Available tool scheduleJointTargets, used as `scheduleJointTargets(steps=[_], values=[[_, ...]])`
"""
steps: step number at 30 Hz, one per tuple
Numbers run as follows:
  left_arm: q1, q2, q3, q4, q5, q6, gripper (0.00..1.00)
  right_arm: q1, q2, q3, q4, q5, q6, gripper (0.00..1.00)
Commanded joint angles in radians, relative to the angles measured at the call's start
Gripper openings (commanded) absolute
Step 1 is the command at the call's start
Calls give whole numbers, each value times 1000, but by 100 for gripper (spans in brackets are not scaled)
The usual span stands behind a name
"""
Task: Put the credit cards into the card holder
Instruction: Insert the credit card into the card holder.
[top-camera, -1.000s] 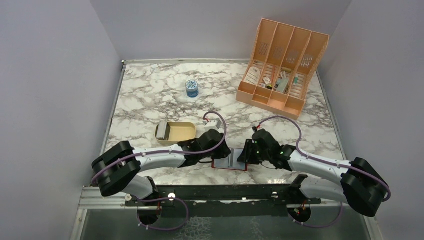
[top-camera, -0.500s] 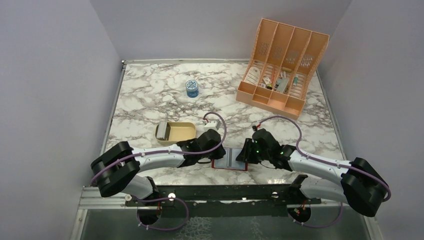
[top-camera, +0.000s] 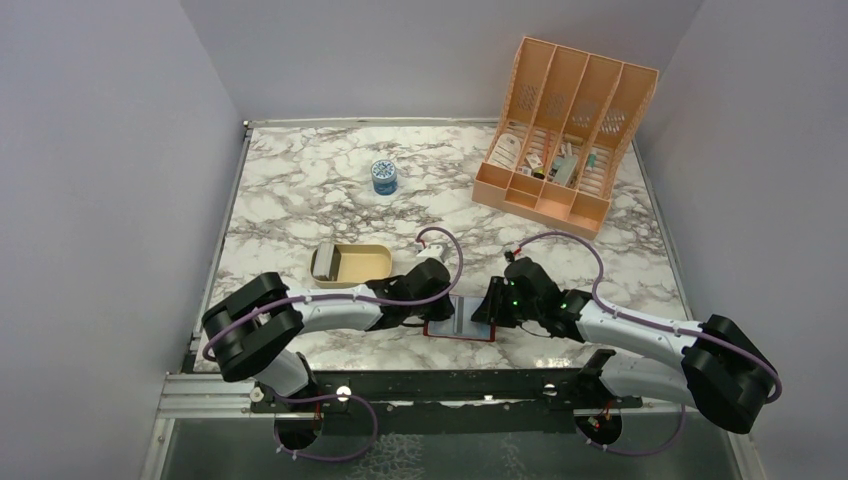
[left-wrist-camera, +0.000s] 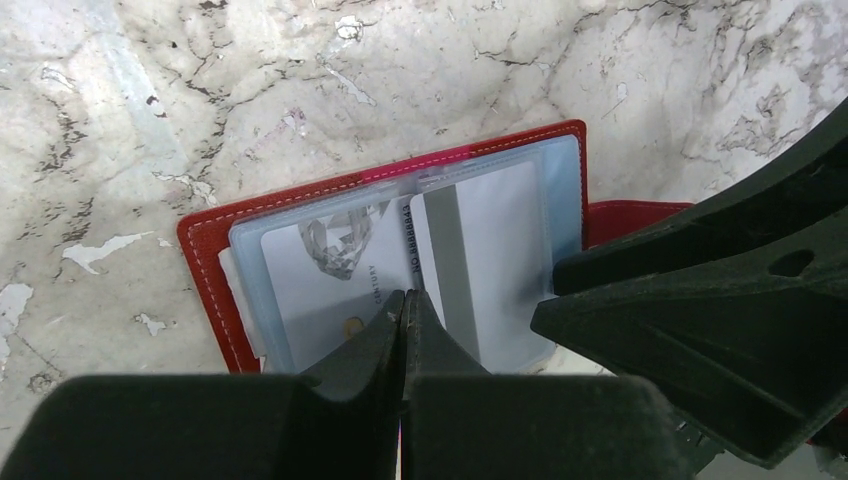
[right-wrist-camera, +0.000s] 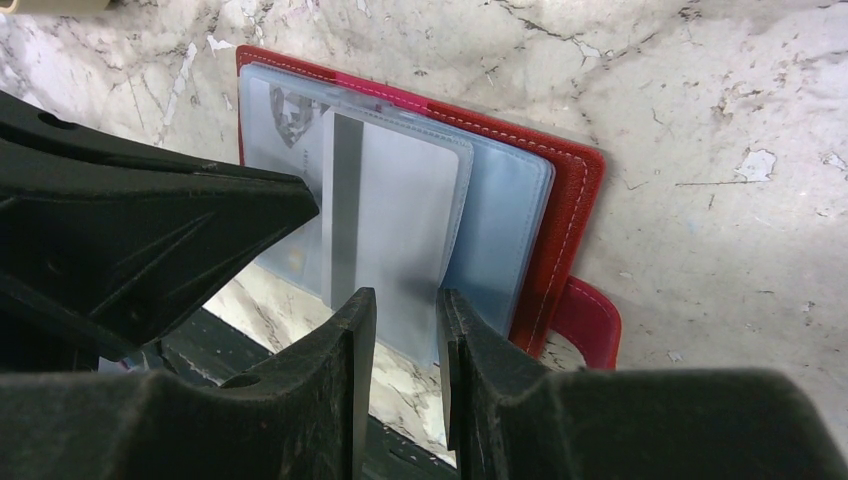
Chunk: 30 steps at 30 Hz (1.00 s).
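Card holder (top-camera: 459, 322) open flat at lower centre, between both grippers.
Its pale blue sleeves hold credit cards (left-wrist-camera: 480, 260); the striped one shows in the wrist and top views. The top view alone shows the tan tray (top-camera: 375, 266) with a grey stack (top-camera: 325, 262). The holder's long axis runs left-right. Left gripper (left-wrist-camera: 403, 300) fingers pressed together; right gripper (right-wrist-camera: 405, 310) narrowly parted, sleeve contact unclear.

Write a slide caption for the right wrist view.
Right gripper, fingers slightly apart, at a striped credit card sleeved in the open red card holder on marble table.
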Motion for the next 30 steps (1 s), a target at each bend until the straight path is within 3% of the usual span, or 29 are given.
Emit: scheduleJointTargets(steps=[1, 30], values=[[2, 19, 22, 30, 36, 10, 0, 6, 6, -5, 43, -21, 9, 30], [1, 48, -30, 158, 115, -58, 0, 6, -142, -112, 178, -44, 105, 31]])
